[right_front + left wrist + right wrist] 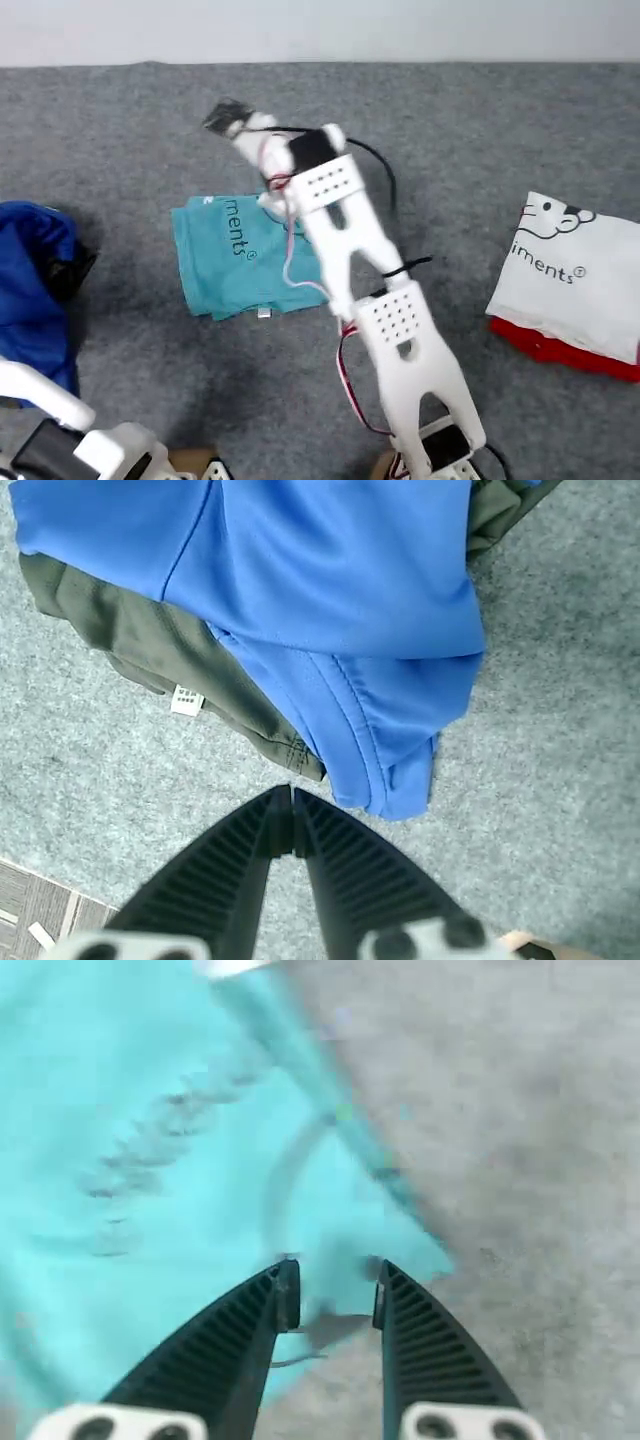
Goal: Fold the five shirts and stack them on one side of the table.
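Shirts lie in three spots on the grey table (pixel 150 120) in the high view. A folded teal shirt (pixel 235 255) sits mid-table. At the right edge a folded white shirt (pixel 575 270) rests on a red shirt (pixel 555 350). A rumpled blue shirt (pixel 30 280) is at the left edge, with dark cloth showing at its side. The right arm (pixel 395 320) stretches from the near edge across the teal shirt's right side, with its wrist over the shirt's far right corner. The left arm (pixel 60 420) sits low in the near left corner, just beside the blue shirt.

Left wrist view: the left gripper (pixel 292 820) has its fingertips pressed together with nothing between them. It hangs over bare table just short of the blue shirt's (pixel 330 600) hem. That shirt lies on top of an olive shirt (pixel 150 645), which sticks out along one side and carries a small white label (pixel 186 699).

Right wrist view: the right gripper (pixel 332 1295) stands narrowly parted, its fingers a small gap apart. The tips are at a corner of the teal shirt (pixel 150 1160), where the cloth meets the table (pixel 520 1140). The teal edge shows in the gap between the tips, and neither finger is pinching it.
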Tool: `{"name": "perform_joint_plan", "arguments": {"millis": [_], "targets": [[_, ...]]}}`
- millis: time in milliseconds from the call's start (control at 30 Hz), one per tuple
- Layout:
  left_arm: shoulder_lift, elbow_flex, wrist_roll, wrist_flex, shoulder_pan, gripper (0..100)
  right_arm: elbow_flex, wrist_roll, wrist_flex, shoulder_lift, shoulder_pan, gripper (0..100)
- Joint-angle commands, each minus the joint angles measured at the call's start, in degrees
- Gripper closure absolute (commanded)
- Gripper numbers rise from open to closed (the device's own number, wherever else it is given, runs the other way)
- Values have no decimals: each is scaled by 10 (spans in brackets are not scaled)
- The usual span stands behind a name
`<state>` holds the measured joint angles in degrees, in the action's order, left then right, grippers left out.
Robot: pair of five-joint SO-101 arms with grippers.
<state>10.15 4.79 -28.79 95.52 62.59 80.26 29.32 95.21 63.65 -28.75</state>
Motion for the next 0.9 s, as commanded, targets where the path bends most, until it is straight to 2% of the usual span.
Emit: {"name": "perform_joint_plan", "arguments": {"millis": [0, 167, 300, 467, 667, 767, 867], "targets": [[22, -2, -1, -3, -13, 994, 31, -5, -52, 53, 44, 860], [22, -2, -1, 4, -28, 994, 47, -4, -45, 102, 85, 888], [22, -2, -1, 4, -28, 994, 90, -4, -15, 95, 84, 936], [22, -2, -1, 4, -28, 994, 161, -4, 22, 70, 20, 900], [22, -2, -1, 4, -28, 994, 157, -8, 35, 14, -82, 898], [22, -2, -1, 4, -27, 994, 156, -5, 22, 22, -120, 898], [22, -2, -1, 4, -28, 994, 156, -4, -45, 63, -133, 898]]}}
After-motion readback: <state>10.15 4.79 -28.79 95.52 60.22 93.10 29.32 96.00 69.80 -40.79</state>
